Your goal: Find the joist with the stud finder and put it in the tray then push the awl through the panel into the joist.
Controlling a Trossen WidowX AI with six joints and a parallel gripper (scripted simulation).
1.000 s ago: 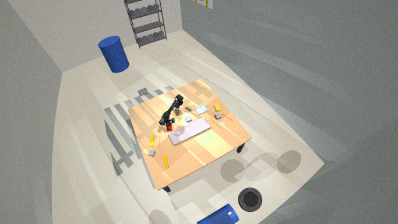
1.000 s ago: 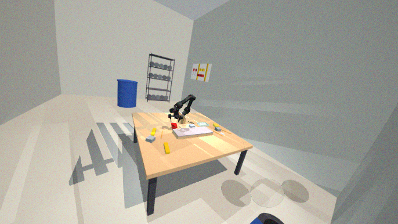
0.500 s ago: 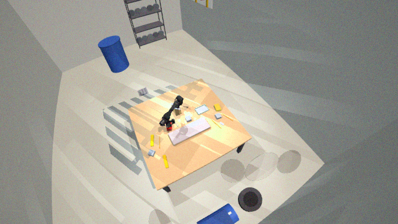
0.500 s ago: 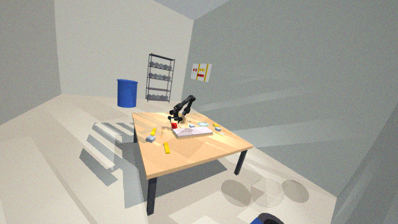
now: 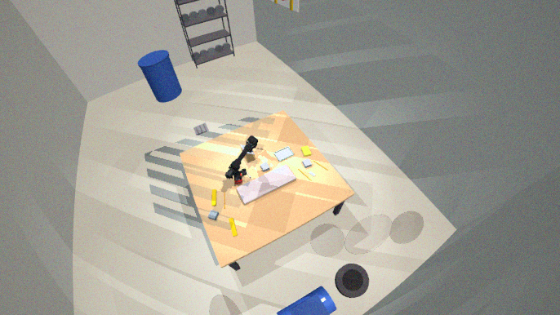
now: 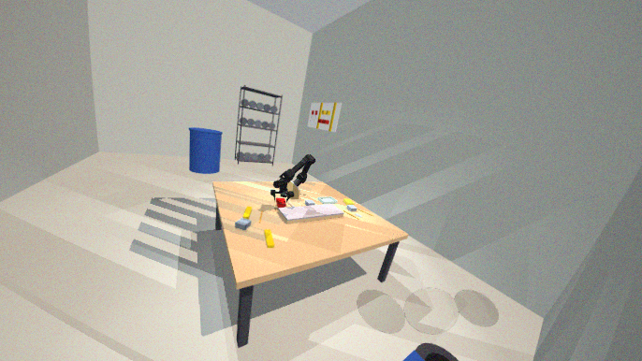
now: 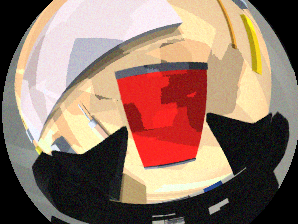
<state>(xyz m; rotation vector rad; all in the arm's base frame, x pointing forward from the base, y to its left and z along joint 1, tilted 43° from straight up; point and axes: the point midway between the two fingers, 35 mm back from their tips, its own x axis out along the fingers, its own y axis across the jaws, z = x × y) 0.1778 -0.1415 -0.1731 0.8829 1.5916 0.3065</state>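
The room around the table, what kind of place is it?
Probably a workshop or storeroom: bare walls, a metal shelf rack, a blue drum in the corner, and a wooden table strewn with small tools and a pale panel.
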